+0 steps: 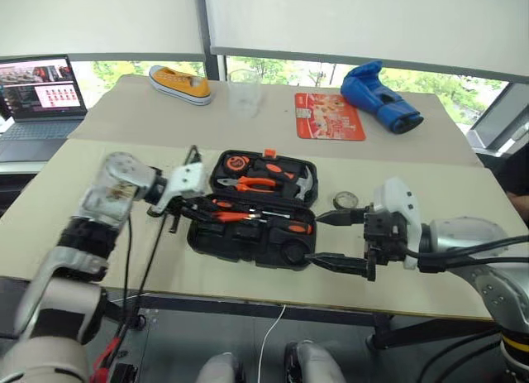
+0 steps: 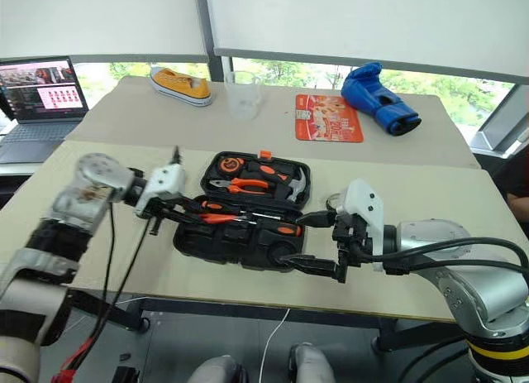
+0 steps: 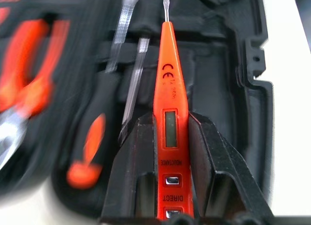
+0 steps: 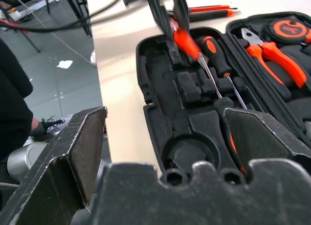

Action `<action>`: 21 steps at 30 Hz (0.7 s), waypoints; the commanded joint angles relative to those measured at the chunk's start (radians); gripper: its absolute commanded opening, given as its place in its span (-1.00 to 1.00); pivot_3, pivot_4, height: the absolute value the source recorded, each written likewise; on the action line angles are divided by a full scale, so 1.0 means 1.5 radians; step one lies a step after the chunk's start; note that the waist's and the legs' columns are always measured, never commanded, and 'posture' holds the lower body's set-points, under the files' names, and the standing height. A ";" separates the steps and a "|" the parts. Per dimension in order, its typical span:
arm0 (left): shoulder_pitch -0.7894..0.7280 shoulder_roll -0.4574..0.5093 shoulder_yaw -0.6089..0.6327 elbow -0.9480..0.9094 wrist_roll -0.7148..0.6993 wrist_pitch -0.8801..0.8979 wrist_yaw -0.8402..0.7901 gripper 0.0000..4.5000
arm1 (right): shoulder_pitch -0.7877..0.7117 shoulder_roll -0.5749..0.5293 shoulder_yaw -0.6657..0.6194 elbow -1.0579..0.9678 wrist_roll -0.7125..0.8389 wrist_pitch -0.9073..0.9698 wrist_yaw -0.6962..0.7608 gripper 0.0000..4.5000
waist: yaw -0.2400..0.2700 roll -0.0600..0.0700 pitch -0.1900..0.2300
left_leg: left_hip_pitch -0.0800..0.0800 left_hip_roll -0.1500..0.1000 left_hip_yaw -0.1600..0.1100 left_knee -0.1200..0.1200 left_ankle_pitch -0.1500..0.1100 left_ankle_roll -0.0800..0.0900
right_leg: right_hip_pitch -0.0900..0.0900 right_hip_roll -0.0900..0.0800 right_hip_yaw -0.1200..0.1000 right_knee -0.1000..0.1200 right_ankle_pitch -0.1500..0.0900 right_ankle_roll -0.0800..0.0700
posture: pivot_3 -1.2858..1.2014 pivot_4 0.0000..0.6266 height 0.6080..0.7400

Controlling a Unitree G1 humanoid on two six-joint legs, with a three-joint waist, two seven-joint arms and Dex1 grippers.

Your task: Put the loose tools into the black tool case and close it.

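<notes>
surface: big beige top, carries everything; both arms reach in over its near edge.

case: black moulded clamshell, lying wide open between the two pincers, shaped recesses inside. The lid half, on the far side of both pincers, already has the pliers, hammer and a round orange-and-black thing seated. The near half has two orange-and-black screwdrivers lying in it plus a few empty slots, including a round one.

left pincer: clamped on the tester screwdriver, hanging just over the case's near half, tip pointing into it.

right pincer: fingers spread wide, holding nothing, parked just beside the case's right end.

tester screwdriver: slim, all orange, little window in the body, metal tip. Its handle end sits between the left pincer's fingers, with the screwdrivers right alongside.

tape roll: small dark ring on the surface just beyond the right pincer, outside the case.

step, my guess: mid-placement of the tester.

next: line it up with a narrow free slot, lower, let go. Tape and the loose orange-and-black tools left of the case still to go, then shut the lid.
</notes>
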 commanded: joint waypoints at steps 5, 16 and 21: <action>-0.060 -0.043 -0.009 0.141 0.066 -0.141 0.000 -0.80 | 0.025 -0.006 -0.040 -0.056 0.026 -0.007 -0.035 1.00 | 0.003 0.000 0.000 | -0.001 0.000 0.000 0.000 -0.001 0.001 | 0.000 -0.001 0.000 0.000 0.000 0.000 | 0.03 -0.52 0.75; -0.084 -0.064 0.001 0.190 0.065 -0.130 -0.026 -0.22 | 0.023 -0.004 -0.034 -0.058 0.033 -0.008 -0.055 1.00 | 0.003 0.000 0.000 | -0.002 0.000 -0.001 0.002 -0.002 0.004 | 0.000 -0.001 0.001 0.000 0.000 0.003 | 0.03 -0.52 0.75; -0.088 -0.040 0.005 0.160 0.029 -0.078 -0.029 0.43 | 0.020 -0.005 -0.029 -0.051 0.035 -0.012 -0.055 1.00 | 0.003 0.000 0.000 | -0.003 0.000 -0.002 0.002 -0.002 0.004 | 0.000 -0.001 0.000 0.000 0.000 0.003 | 0.03 -0.52 0.75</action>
